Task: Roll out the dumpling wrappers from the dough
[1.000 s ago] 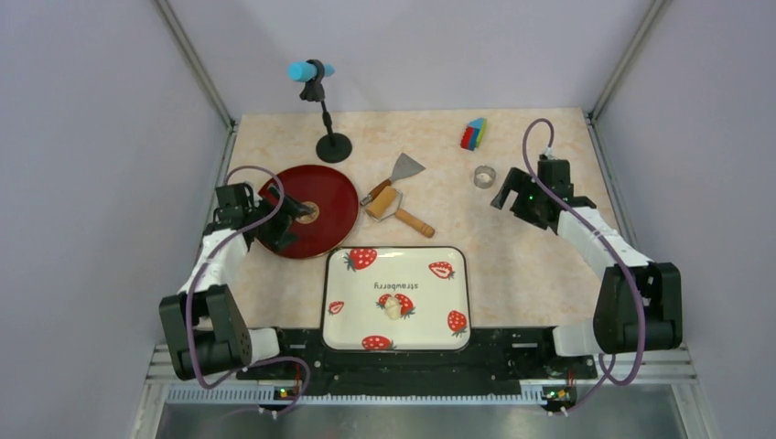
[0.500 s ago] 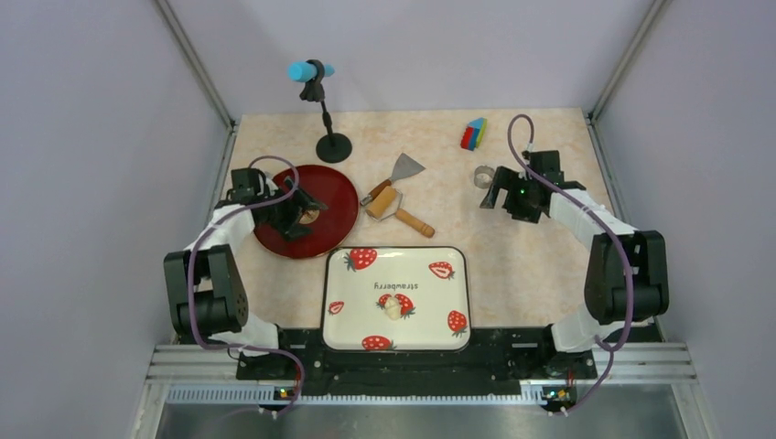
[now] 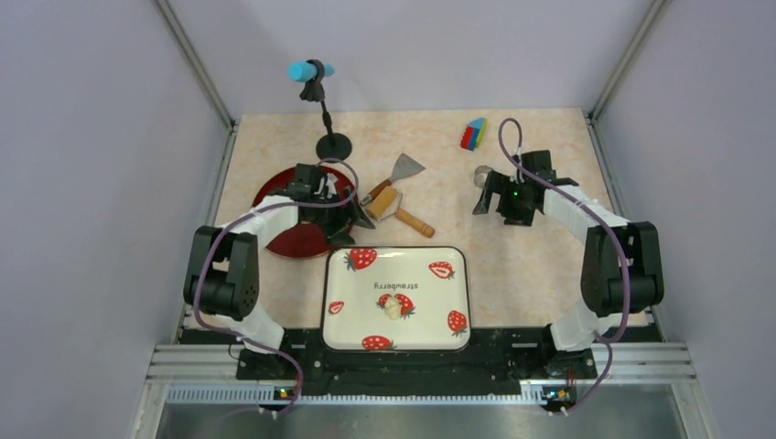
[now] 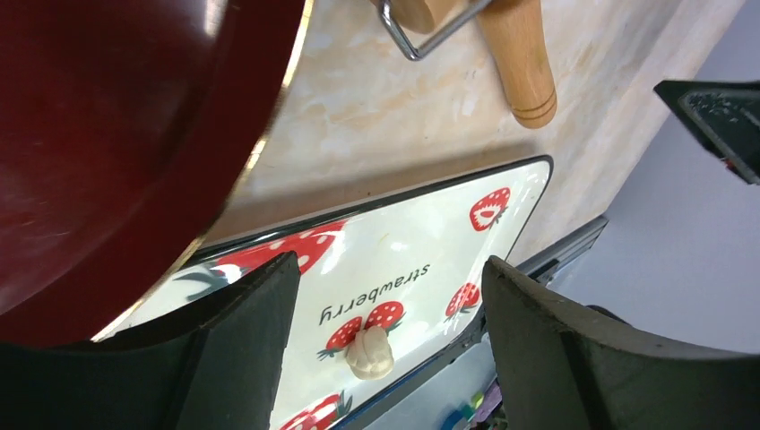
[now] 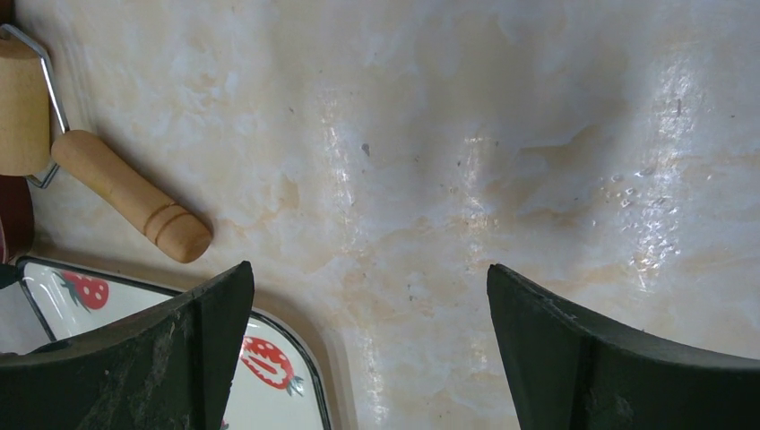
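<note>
The dough is a small pale cream lump (image 3: 392, 306) on the white strawberry tray (image 3: 453, 274). It also shows in the left wrist view (image 4: 369, 352), in the gap between my fingers. No dumpling wrappers are in view. The wooden rolling pin (image 3: 395, 208) lies behind the tray. My left gripper (image 3: 352, 214) is open and empty at the right edge of the red plate (image 3: 293, 240), close to the pin's left end. My right gripper (image 3: 486, 198) is open and empty over bare table, just in front of the metal ring cutter (image 3: 481, 173).
A metal scraper (image 3: 404, 168) lies behind the rolling pin. A black microphone stand (image 3: 331, 144) stands at the back left. A coloured block (image 3: 473, 133) sits at the back right. The enclosure walls close in both sides.
My left gripper has swung right across the red plate toward the rolling pin. My right gripper has moved left, close to the ring cutter. The dough has not moved.
</note>
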Robot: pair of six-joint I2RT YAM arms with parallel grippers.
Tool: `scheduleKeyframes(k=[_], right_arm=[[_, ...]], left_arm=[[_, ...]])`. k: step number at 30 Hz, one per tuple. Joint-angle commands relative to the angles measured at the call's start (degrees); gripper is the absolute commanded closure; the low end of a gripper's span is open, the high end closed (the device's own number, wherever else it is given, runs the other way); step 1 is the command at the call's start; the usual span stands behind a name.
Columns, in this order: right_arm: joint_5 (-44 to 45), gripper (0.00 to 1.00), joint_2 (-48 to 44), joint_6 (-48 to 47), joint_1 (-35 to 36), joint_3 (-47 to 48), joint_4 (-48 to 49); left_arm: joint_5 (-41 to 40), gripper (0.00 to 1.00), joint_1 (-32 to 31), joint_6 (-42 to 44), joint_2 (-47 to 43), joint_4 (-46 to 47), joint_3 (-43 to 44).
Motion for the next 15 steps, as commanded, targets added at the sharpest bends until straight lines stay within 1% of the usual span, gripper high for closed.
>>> scheduleKeyframes(k=[1, 5, 9, 11, 15], right_arm=[[-1.2, 0.01, 0.5, 0.3, 0.7, 1.3, -1.3], [-1.8, 0.01, 0.7, 0.2, 0.7, 1.6, -1.7], [-2.3, 0.02, 1.1, 0.3, 0.7, 1.8, -1.7], [-3.0, 0.02, 1.6, 0.4, 0.7, 2.0, -1.9], [-3.8, 0.02, 2.8, 0.5, 0.7, 2.5, -2.3]], left_arm=[[-0.4, 0.22, -3.8, -0.2, 1.3, 0.7, 2.9], [-1.6, 0.23, -7.8, 1.7, 1.3, -1.8, 3.7], [-4.0, 0.23, -11.5, 4.7, 1.8, -7.4, 4.7], [-5.7, 0.23, -13.5, 6.8, 1.9, -10.6, 5.1], [-9.6, 0.23, -17.0, 8.7, 1.0, -14.3, 4.6]])
